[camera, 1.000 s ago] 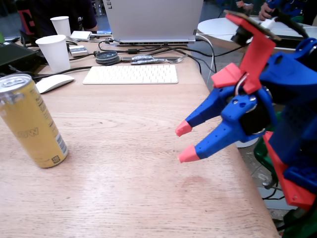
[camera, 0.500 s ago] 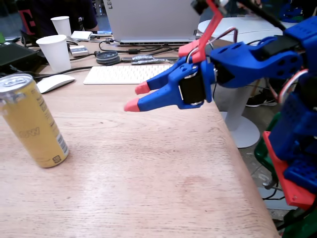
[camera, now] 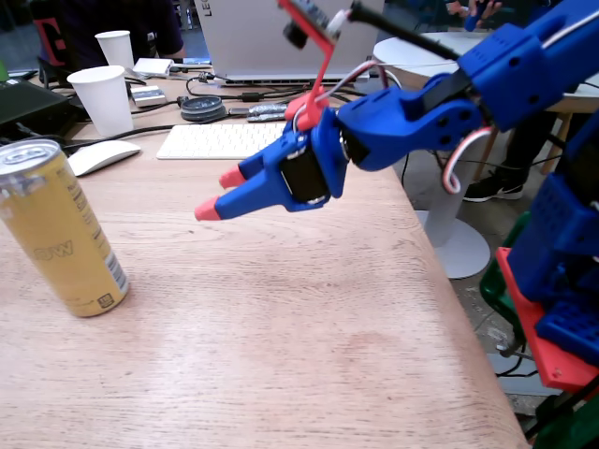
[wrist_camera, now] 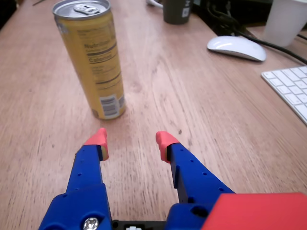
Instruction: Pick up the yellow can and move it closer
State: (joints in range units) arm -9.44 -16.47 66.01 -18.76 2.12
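The yellow can (camera: pixel 61 229) stands upright on the wooden table at the left of the fixed view. It has a silver top, a pull tab and a white barcode patch near its base. In the wrist view the yellow can (wrist_camera: pixel 92 57) stands just ahead of my fingertips, slightly left of centre. My blue gripper (camera: pixel 219 194) with red tips hangs above the table to the right of the can, pointing at it. Its jaws are open with nothing between them, as the wrist view of the gripper (wrist_camera: pixel 129 141) shows.
A white keyboard (camera: pixel 229 140), white mouse (camera: pixel 101 156), two paper cups (camera: pixel 101 98), cables and a laptop (camera: pixel 281 37) fill the table's far side. The table's right edge (camera: pixel 440 281) drops off beside the arm's base. A dark cup (wrist_camera: pixel 176 10) stands beyond the can.
The arm has swung up and to the left across the table, carrying the open gripper from near the right edge toward the can. The can has not moved.
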